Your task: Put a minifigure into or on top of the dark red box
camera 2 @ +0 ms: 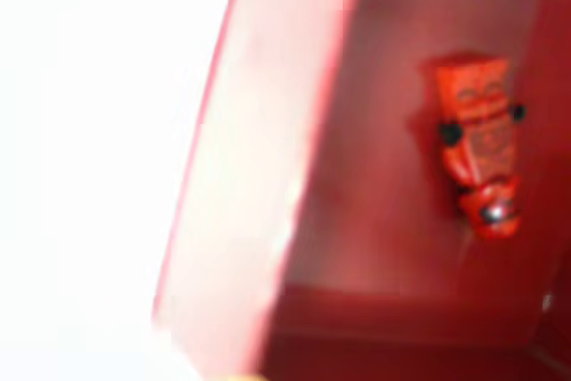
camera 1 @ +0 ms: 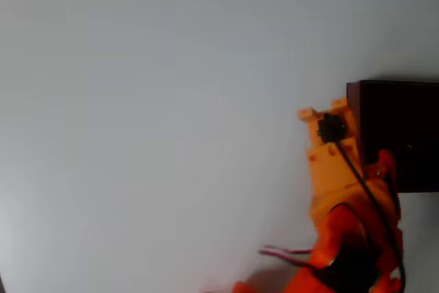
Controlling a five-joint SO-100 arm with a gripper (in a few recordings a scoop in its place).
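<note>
The desk [camera 1: 151, 101] ran pale and bare across most of the overhead view. At its right edge sat the box [camera 1: 398, 135], dark maroon with a near-black inside, cut off by the frame. The orange arm [camera 1: 343, 204] came up from the bottom right, its yellow-orange upper part held above the box's left wall, a black cable trailing down its back and thin red wires poking out to the left near the base. The hand itself was tucked out of sight there, so how far it was open could not be told, nor whether it held anything.

In the wrist view, the box [camera 2: 268, 220] showed a pinkish-red wall slanting from top to bottom left, and the floor beyond it. The figure [camera 2: 477, 144] lay flat on that floor, inside the box, toward the right, red with small dark spots at its sides, lying free with nothing touching it. The picture was blurred, so finer detail was lost.
</note>
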